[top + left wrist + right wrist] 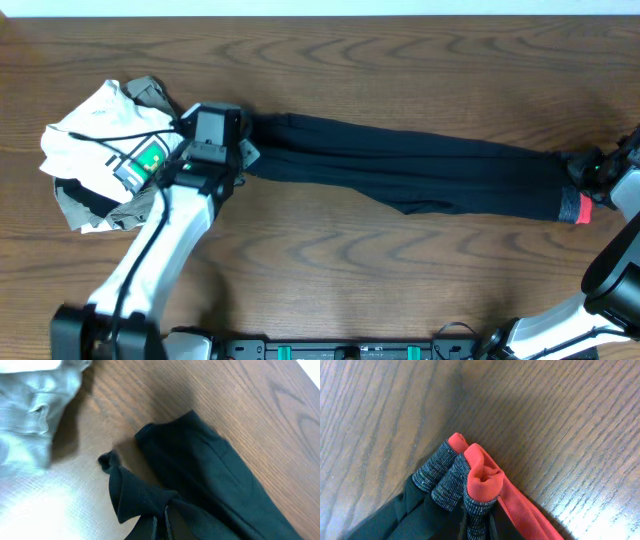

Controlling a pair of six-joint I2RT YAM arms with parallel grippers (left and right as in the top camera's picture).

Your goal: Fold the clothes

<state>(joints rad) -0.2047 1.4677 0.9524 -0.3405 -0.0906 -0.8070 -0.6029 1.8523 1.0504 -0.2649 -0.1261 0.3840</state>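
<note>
Black pants point(420, 170), waistband point(445, 482) heathered grey, coral edge point(482, 477); brown woodgrain table point(400, 60).

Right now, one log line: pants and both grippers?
pants: full length along table | left gripper: shut on leg end | right gripper: shut on waistband | fold: not yet

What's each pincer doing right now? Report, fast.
Left pincer: closed, holding the pants at a leg end.
Right pincer: closed, holding the pants' waistband.

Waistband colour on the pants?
Heathered grey waistband, coral-red edge; clearest in right wrist view.
</note>
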